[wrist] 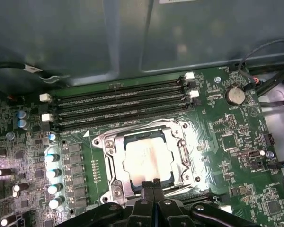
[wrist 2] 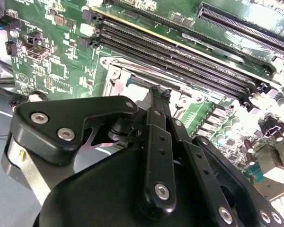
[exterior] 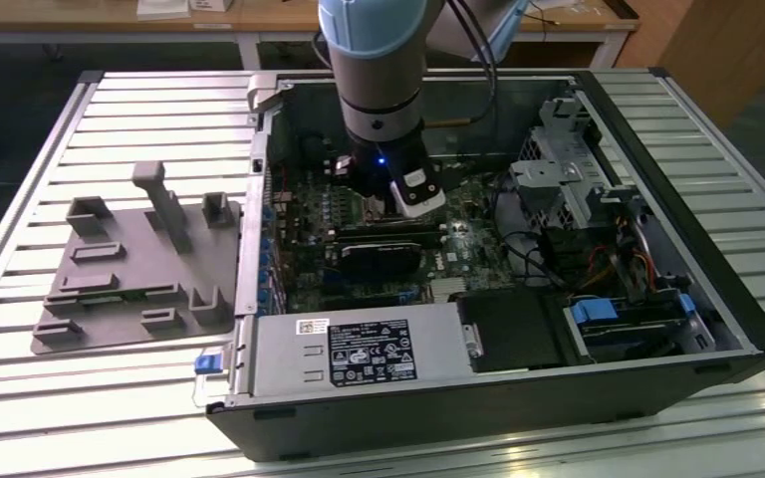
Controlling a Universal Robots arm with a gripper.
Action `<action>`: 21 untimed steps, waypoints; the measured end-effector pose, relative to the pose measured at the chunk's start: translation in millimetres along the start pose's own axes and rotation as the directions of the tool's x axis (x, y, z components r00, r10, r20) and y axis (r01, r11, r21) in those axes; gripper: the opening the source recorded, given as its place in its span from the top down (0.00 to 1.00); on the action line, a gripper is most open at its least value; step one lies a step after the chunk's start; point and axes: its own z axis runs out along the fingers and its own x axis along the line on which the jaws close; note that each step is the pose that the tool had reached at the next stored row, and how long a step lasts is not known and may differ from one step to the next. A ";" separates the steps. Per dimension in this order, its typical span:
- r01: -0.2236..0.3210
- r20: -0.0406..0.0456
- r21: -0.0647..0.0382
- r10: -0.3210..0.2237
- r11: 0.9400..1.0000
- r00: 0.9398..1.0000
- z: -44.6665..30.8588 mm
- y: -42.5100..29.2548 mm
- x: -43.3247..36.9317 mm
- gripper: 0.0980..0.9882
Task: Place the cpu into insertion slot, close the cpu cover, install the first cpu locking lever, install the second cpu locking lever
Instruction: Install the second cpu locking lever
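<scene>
A pale blue and silver arm (exterior: 374, 60) with a black cable trailing beside it ends in a dark wrist lit by a small blue light. The gripper (wrist 2: 154, 101) is matt black, its jointed links fastened with silver screws.

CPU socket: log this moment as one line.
chip seated in socket | metal cover down around it | gripper shut, tips at socket edge | memory slots empty except one

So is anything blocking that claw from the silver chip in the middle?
Nothing visible does. In the first wrist view the end effector sits right at the edge of the cpu, which already lies in the slot under the cover.
</scene>
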 end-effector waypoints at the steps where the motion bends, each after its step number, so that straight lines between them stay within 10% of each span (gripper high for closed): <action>1: 0.001 0.001 0.009 -0.001 1.000 1.000 0.3 1.4 -0.1 1.00; 6: 0.005 0.005 0.034 -0.005 0.999 1.000 2.4 10.1 -0.8 1.00; 21: 0.005 0.006 0.036 -0.005 0.999 1.000 2.5 30.1 0.2 1.00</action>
